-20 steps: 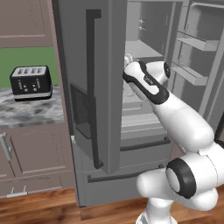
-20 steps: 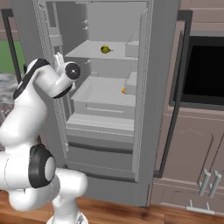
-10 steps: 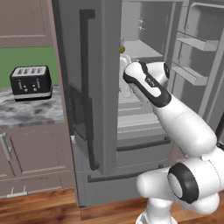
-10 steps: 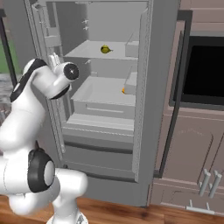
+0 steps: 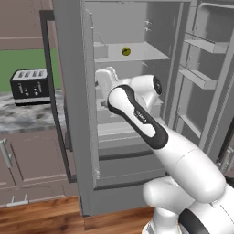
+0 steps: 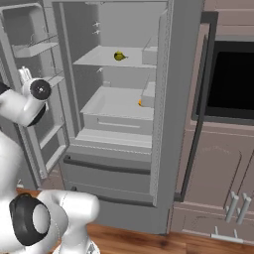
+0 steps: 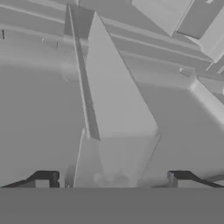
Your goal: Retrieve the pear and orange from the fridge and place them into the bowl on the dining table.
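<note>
Gripper: the two-finger gripper [image 7: 111, 178] stands wide apart, empty.
Pear: the small yellow-green pear [image 6: 119, 56] sits on the grey fridge's [image 6: 163, 163] upper shelf.
Orange: the bright orange [image 6: 140, 103], partly hidden, seemingly one shelf below.
Approach: raise level with shelf, straddle pear, then close.

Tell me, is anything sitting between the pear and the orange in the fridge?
No fruit or box. In the right base view, the pear sits on the upper shelf; bare grey back wall separates it from the orange below.
</note>
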